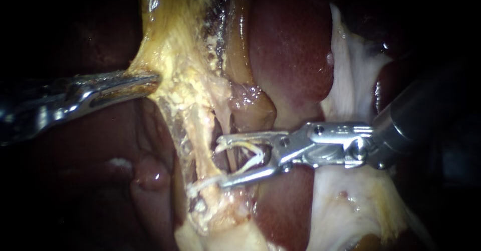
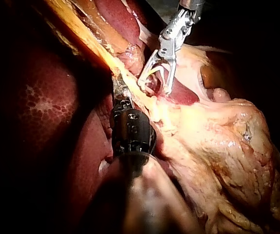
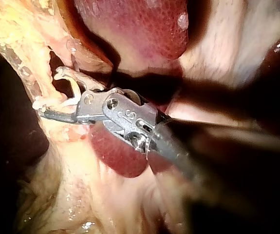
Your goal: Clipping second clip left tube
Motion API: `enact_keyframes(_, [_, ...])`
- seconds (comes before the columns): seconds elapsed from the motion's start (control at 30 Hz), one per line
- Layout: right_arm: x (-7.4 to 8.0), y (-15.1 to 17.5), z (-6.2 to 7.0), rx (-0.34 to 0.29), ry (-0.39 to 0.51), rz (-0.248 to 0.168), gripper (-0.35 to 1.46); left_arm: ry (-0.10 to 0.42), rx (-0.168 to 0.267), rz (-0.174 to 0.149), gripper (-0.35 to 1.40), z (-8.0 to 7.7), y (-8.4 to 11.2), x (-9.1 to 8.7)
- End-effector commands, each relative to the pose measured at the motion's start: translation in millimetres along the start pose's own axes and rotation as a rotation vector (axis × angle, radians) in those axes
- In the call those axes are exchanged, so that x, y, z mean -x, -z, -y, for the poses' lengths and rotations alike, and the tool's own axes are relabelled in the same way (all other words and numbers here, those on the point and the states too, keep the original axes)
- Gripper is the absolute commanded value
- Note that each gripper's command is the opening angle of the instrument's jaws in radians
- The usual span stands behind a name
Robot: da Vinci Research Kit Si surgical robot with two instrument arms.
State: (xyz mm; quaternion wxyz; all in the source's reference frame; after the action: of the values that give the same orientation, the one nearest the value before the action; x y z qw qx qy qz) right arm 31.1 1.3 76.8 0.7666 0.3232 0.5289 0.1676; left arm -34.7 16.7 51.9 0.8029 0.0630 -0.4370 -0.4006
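Shaft of the right instrument (image 1: 224, 162) is blurred, edge-cropped.

Deep shadow (image 1: 30, 206) fills the left and right edges of the scene; one strong light falls on the middle, leaving wet glints (image 1: 385, 45) there.

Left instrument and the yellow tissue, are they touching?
Touching. The endoscope view shows the left instrument closed on the edge of the yellow tissue, with no gap between them.
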Motion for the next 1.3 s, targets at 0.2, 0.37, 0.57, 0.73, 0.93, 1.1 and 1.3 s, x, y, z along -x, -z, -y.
enact_keyframes(0.2, [1.0,-1.2,-1.1,0.012,-0.009,0.008,0.58,0.0,0.001,0.0,-0.35,0.4,0.1,0.2])
enact_keyframes(0.37, [1.0,-2.7,-1.0,-0.022,-0.029,0.007,0.58,-0.006,0.001,0.0,-0.35,0.6,0.1,0.2])
enact_keyframes(0.57, [0.5,-3.5,-0.3,-0.084,-0.037,-0.027,0.58,-0.006,0.001,0.0,-0.35,0.6,0.1,0.2])
enact_keyframes(0.73, [0.0,-3.7,0.7,-0.15,-0.043,-0.062,0.58,-0.006,0.001,0.0,-0.35,0.6,0.1,0.2])
enact_keyframes(0.93, [-0.7,-4.7,1.4,-0.213,-0.059,-0.087,0.58,-0.006,0.002,0.0,-0.35,0.6,0.0,0.3])
enact_keyframes(1.1, [-0.3,-6.3,1.2,-0.217,-0.061,-0.083,0.58,-0.006,0.002,0.0,-0.35,0.7,-0.1,0.3])
enact_keyframes(1.3, [-0.2,-7.3,1.0,-0.217,-0.069,-0.08,0.56,-0.006,0.003,0.0,-0.35,0.7,-0.2,0.3])
